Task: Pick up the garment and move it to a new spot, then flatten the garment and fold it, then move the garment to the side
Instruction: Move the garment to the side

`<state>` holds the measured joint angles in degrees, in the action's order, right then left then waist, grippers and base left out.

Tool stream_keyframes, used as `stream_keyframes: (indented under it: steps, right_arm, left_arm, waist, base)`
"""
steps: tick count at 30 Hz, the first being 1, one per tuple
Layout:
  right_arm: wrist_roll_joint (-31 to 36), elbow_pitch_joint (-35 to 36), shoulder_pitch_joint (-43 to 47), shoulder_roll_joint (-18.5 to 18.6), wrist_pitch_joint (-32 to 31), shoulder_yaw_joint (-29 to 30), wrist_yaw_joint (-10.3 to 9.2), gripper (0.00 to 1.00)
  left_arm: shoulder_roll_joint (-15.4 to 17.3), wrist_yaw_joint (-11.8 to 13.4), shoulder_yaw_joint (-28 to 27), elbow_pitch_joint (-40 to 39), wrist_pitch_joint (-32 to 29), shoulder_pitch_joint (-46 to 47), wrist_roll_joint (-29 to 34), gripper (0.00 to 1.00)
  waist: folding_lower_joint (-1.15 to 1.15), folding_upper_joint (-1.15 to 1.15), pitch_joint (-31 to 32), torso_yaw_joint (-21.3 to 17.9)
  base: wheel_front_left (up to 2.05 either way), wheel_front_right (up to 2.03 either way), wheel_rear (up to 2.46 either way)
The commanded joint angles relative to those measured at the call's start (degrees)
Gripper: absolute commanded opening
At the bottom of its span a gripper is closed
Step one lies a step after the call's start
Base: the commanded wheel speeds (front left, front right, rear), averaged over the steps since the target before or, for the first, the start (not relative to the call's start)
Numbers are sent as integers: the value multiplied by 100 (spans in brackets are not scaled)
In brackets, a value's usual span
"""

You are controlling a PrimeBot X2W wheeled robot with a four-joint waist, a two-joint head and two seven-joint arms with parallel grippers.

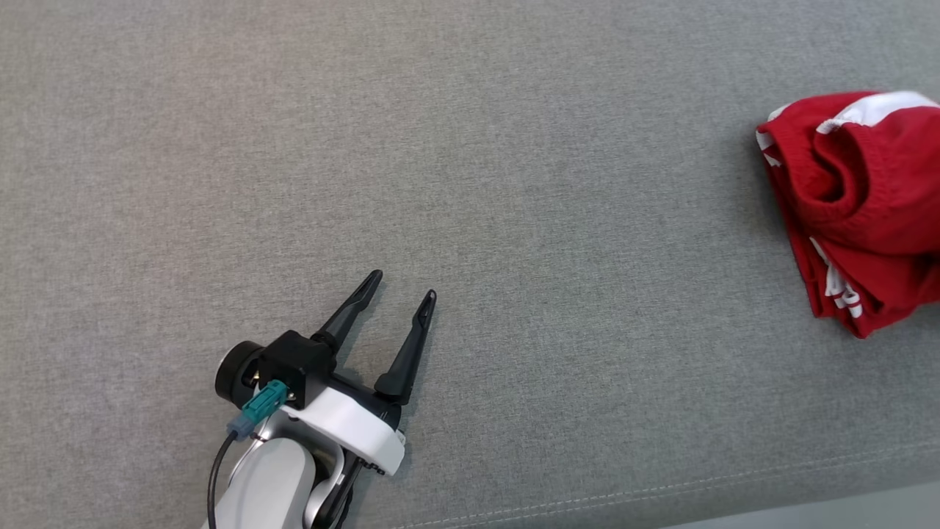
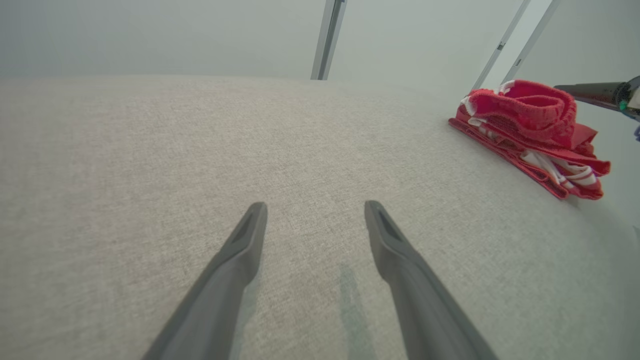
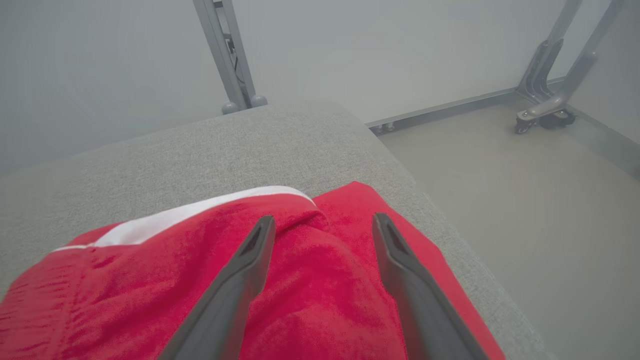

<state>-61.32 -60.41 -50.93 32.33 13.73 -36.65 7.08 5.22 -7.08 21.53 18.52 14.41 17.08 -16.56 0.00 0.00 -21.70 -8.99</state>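
one garment [image 1: 859,213], red with white trim, lies bunched at the right end of the cushion [image 1: 514,184], near its corner. two grippers, both mine. my left gripper [image 1: 402,286] hangs over bare cushion well apart from the garment, fingers spread, holding nothing. my right gripper [image 3: 324,221] sits just above the red cloth, fingers apart too, nothing pinched between them. the cushion is grey woven fabric with one stitched seam [image 1: 661,488] along its near edge. beyond it are a pale floor [image 3: 525,200], a plain wall [image 3: 375,50], grey metal posts [image 3: 225,55] and one caster [image 3: 545,120].
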Motion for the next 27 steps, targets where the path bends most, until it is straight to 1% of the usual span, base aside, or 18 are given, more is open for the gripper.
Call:
stream_keyframes:
  steps: [1, 3, 5, 6, 9, 12, 18, 22, 27]
  right_arm:
    - [216, -205, -90, 133, 116, 102, 41, 100]
    - [348, -273, -151, 159, 120, 167, 41, 100]
    - [606, -321, -250, 217, 123, 429, 41, 100]
    - [975, -263, -262, 263, 125, 684, 41, 100]
    - [1534, 98, -153, 196, 125, 1068, 41, 100]
    - [2085, 636, 90, 24, 126, 1454, 41, 100]
    - [3020, 1765, 791, -487, 126, 2108, 41, 100]
    - [3501, 2407, 1306, -871, 126, 2383, 41, 100]
    - [3923, 2970, 1965, -1283, 127, 2662, 41, 100]
  left_arm:
    - [103, -39, -152, -129, 59, 179, -15, 100]
    - [107, -40, -155, -128, 59, 183, -28, 100]
    - [104, -40, -169, -132, 59, 189, -53, 100]
    - [88, -40, -192, -145, 59, 187, -74, 100]
    - [55, -40, -225, -164, 59, 177, -91, 100]
    - [18, -26, -294, -185, 59, 153, -89, 100]
    - [-41, 19, -460, -203, 59, 47, -64, 100]
    - [-76, 59, -618, -225, 59, -51, -52, 100]
    - [-124, 103, -815, -236, 59, -174, -26, 100]
  waist:
    - [0, 0, -37, 67]
    - [0, 0, -31, 78]
    - [0, 0, -6, 92]
    - [0, 0, 48, 97]
    - [0, 0, 150, 102]
    - [0, 0, 272, 131]
    - [0, 0, 545, 292]
    - [0, 0, 739, 466]
    - [0, 0, 988, 752]
  base:
    - [0, 0, 0]
    - [0, 0, 0]
    - [0, 0, 0]
    - [0, 0, 0]
    - [0, 0, 0]
    - [0, 0, 0]
    - [0, 0, 0]
    - [0, 0, 0]
    - [0, 0, 0]
